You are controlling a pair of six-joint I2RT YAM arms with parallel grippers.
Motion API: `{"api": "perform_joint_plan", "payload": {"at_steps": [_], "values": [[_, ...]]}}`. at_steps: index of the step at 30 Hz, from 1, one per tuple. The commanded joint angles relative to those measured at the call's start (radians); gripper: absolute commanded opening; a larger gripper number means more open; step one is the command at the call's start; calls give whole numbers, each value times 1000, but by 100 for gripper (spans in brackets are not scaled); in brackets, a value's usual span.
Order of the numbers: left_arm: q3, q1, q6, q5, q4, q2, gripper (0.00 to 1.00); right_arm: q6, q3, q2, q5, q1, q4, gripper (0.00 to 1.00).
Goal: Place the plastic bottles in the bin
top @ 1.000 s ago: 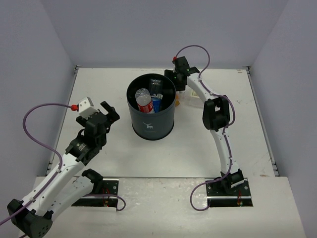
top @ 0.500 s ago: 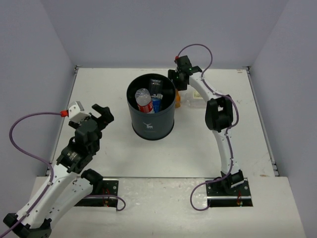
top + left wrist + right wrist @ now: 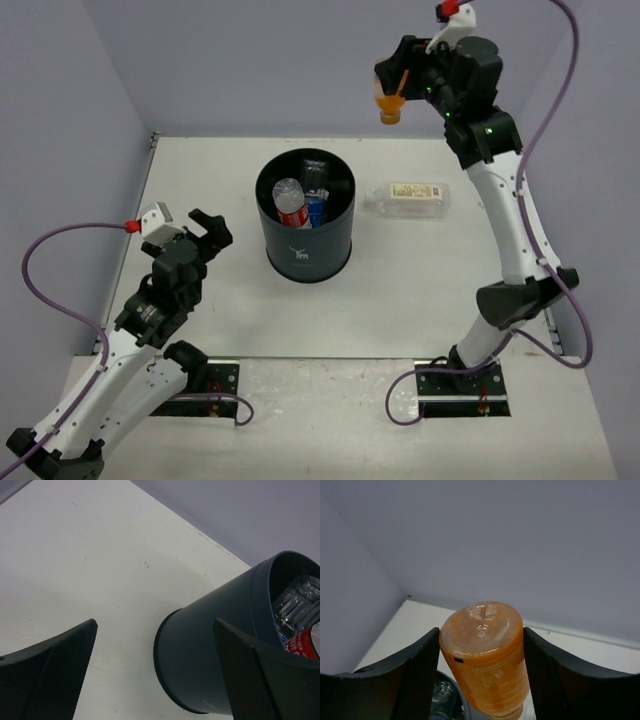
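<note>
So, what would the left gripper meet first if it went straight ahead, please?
Likely the side of the bin; the left gripper's bin-side finger might clip its wall first, depth unclear.

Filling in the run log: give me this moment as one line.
right gripper: holds orange bottle aloft | left gripper: open, empty | bin: bottles inside | cream-label bottle: lying on table
</note>
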Motion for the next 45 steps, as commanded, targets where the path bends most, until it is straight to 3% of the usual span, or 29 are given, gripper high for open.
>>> {"api": "perform_joint_plan", "payload": {"at_steps": [1,6,12,16,19,23,32,38,45], "values": [[32,-2,-14,-1,12,13,100,-29,-192,-129,-256,47,151,16],[31,-3,-6,6,19,21,100,-87,-306,-173,-274,189,198,20],[31,-2,1,14,13,17,100,-13,-435,-180,-353,237,298,26],[20,-1,3,26,19,9,100,3,-542,-199,-393,243,339,46],[17,-1,7,32,27,13,100,-29,-563,-213,-409,242,324,77],[18,-2,10,42,31,25,100,-98,-513,-232,-382,243,248,99],[18,-1,15,42,31,32,100,-249,-481,-296,-99,210,168,99],[20,-1,20,26,26,23,100,-366,-490,-315,-104,68,104,99],[24,-3,29,26,22,27,100,-594,-296,-102,-94,-34,-210,99]]}}
